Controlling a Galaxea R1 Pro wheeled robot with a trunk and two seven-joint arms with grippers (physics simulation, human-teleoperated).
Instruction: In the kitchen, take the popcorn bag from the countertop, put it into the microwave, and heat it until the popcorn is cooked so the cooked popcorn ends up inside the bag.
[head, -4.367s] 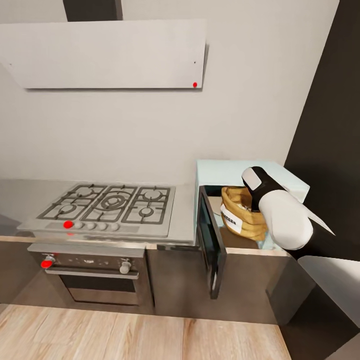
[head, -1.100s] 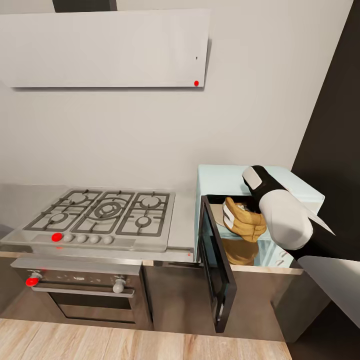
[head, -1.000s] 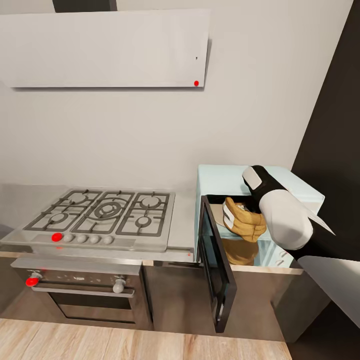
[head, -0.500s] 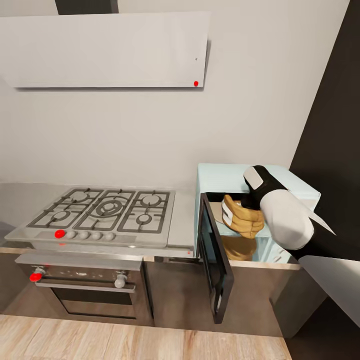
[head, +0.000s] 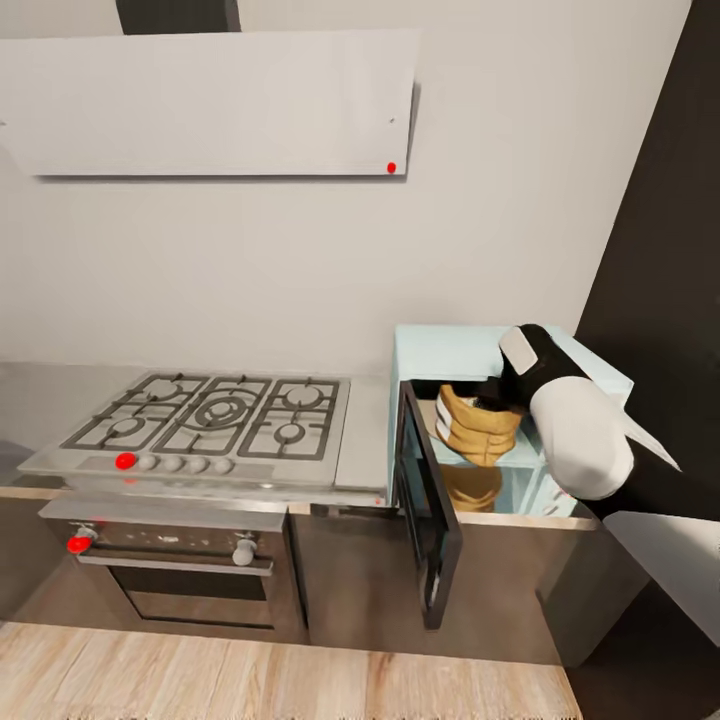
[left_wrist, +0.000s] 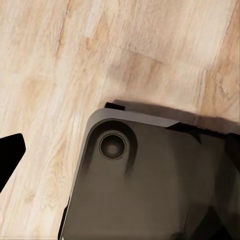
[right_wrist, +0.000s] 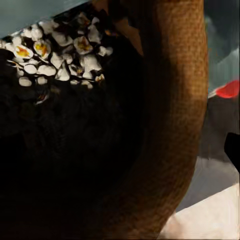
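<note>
Standing open, the microwave (head: 440, 352) is receiving the popcorn bag (head: 478, 430), which is standing inside the cavity, deeper in than a second ago and resting on the cavity floor. The right arm (head: 575, 430) has let go of it; its pincer is standing wide open. Pale popcorn (right_wrist: 60, 55) is showing inside the bag. Judgement: drawing the arm back is coming next.

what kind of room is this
A home kitchen, rendered in a simulator: a gas hob sits over a built-in oven, with an extractor hood above. A mint-blue microwave stands open on the counter, holding a popcorn bag.
</note>
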